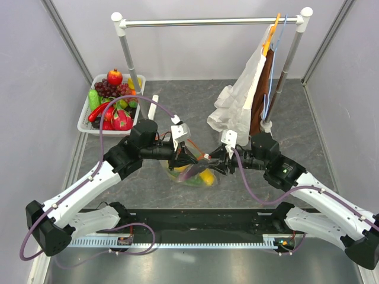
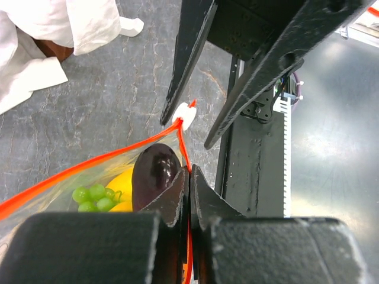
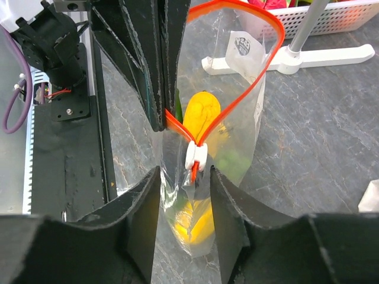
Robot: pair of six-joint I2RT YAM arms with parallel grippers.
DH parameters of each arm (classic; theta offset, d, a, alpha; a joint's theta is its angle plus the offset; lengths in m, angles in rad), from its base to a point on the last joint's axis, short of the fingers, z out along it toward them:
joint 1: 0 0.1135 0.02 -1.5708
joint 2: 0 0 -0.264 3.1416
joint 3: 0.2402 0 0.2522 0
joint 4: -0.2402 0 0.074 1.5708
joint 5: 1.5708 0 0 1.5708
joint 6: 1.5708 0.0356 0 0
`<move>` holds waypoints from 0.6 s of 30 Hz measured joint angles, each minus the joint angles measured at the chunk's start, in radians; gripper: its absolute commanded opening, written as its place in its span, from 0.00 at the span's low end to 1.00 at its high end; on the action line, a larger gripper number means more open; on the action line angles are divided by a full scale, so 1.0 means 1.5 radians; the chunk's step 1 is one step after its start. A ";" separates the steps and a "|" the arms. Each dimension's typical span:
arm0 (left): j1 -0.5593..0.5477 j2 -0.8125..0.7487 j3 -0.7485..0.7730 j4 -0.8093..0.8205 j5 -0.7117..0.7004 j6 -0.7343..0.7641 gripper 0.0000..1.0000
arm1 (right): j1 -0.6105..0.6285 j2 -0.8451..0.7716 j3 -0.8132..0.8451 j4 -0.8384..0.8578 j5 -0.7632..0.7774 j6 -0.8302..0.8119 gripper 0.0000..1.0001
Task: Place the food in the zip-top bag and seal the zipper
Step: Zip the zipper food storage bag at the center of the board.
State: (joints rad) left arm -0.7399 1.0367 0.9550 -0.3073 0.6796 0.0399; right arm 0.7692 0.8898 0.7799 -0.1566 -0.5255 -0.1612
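Clear zip-top bag (image 3: 240, 112) mid-worktop (image 3: 331, 148), eggplant (image 2: 155, 171) and grapes (image 2: 95, 198) inside. Left tool (image 2: 189, 183) pinches the zipper (image 2: 118, 151) strip flat. Right tool (image 3: 184, 171) stands spread around the white slider (image 3: 196, 157), apparently not touching. Film looks thin, slippery and saggy, so the rigid slider is the likely best hold.

My left gripper (image 2: 189, 180) and right gripper (image 3: 185, 177) are matte black. The zip-top bag (image 3: 234, 148) is clear, with an orange-red zipper (image 2: 89, 165), a white slider (image 3: 196, 157) and a white label (image 3: 243, 47) printed dark. Inside the bag are a yellow fruit (image 3: 204, 115), green grapes (image 2: 95, 198) and a glossy dark-purple eggplant (image 2: 155, 171). Under the bag, the table (image 2: 118, 94) is dark grey with pale veins.
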 measured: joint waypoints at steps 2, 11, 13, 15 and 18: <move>0.000 0.001 0.000 0.002 0.003 0.000 0.02 | 0.000 0.004 0.000 0.003 0.000 0.000 0.33; 0.000 -0.001 0.010 -0.022 0.024 0.037 0.70 | 0.000 0.004 -0.003 0.009 0.008 0.004 0.00; 0.000 -0.002 0.030 -0.055 0.023 0.069 0.73 | 0.000 0.001 -0.006 0.008 0.008 -0.001 0.00; 0.000 -0.004 0.052 -0.078 0.025 0.107 0.73 | 0.000 -0.004 -0.009 0.007 0.007 -0.007 0.00; 0.000 -0.003 0.092 -0.097 0.038 0.172 0.66 | 0.000 -0.008 -0.012 0.004 0.005 -0.022 0.00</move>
State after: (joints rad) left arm -0.7399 1.0321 1.0935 -0.4534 0.7368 0.2977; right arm 0.7692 0.8772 0.7612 -0.1501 -0.5182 -0.1940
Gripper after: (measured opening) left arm 0.723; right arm 0.007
